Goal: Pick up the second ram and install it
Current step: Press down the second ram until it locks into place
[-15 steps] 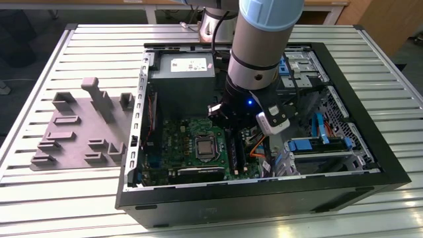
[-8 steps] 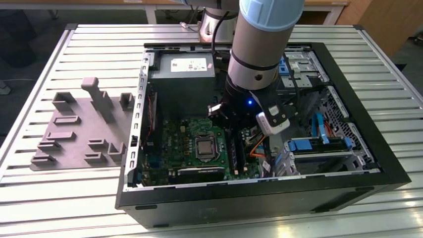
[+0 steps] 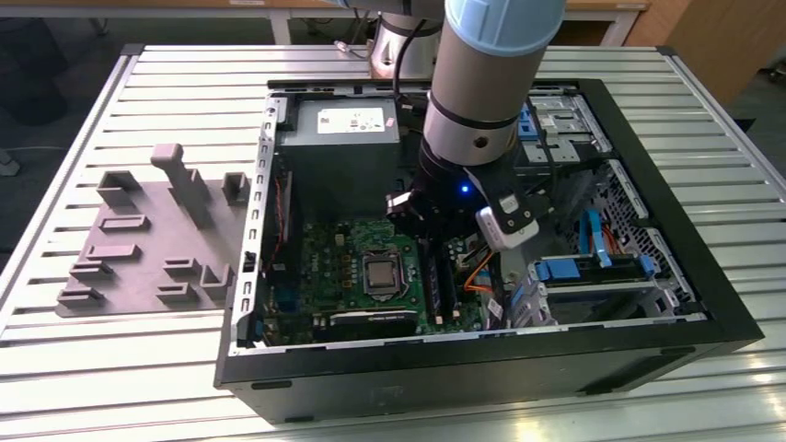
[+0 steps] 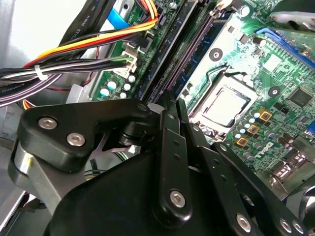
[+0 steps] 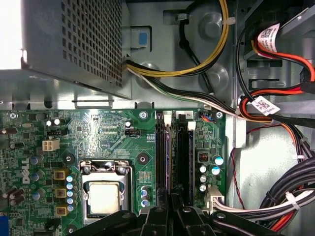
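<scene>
In the exterior view the gripper [image 3: 433, 230] hangs inside the open computer case [image 3: 687, 304], just beside the CPU socket [image 3: 383, 273]. In the first wrist view the second ram [image 5: 168, 157] stands in a memory slot beside that socket; its seating is unclear. In the second wrist view the fingers [image 4: 170, 147] look pressed together over the slots.

We see a table [image 3: 147, 368] of pale metal slats running across the exterior view. On it lies an open black computer case [image 3: 491, 368], flat on its side, filling the middle and the exterior view's right. Just beside the case, toward the exterior view's left, we see a grey moulded tray [image 3: 129, 262] lying flat on the slats, with raised blocks and one taller upright post on its surface.
</scene>
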Tool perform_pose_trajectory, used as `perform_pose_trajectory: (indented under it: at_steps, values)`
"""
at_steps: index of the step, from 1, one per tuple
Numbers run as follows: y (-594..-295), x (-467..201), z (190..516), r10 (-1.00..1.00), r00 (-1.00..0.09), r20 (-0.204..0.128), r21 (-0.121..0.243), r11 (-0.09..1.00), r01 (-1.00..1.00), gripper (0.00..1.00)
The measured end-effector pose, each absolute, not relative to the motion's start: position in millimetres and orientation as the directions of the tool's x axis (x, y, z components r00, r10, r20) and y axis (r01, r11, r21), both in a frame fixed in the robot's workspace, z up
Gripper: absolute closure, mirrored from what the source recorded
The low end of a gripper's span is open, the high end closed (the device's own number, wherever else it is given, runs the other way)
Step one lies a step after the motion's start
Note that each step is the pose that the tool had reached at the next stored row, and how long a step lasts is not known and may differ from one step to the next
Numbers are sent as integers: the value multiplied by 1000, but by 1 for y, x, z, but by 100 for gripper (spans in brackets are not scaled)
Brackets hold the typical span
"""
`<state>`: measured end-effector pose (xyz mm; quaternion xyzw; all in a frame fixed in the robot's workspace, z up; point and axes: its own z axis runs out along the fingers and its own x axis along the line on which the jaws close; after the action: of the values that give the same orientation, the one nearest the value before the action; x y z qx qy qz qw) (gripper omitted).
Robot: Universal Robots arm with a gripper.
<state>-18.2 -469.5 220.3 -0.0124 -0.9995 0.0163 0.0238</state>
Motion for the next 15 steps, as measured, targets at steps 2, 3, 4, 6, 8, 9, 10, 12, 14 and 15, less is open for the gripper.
perform_pose_trajectory:
  at_steps: [2,3,4,6,8,9,10,12,14,15]
  values:
    - [-469,-18,220,25,-999,48,-33,999,23,86]
    - [-469,-18,220,22,-999,48,-33,999,20,86]
    - [-469,-18,220,16,-999,49,-33,999,15,86]
    - [-469,-18,220,5,-999,49,-33,999,3,86]
    - [-469,-18,220,1,-999,50,-33,999,-1,86]
    - [-469,-18,220,1,-999,50,-33,999,-1,86]
    - [-470,-18,220,1,-999,50,-33,999,-1,86]
    - [-470,-18,220,1,-999,50,-33,999,-1,86]
    - [-471,-18,220,1,-999,50,-33,999,-1,86]
    - [-471,-18,220,1,-999,50,-33,999,-1,86]
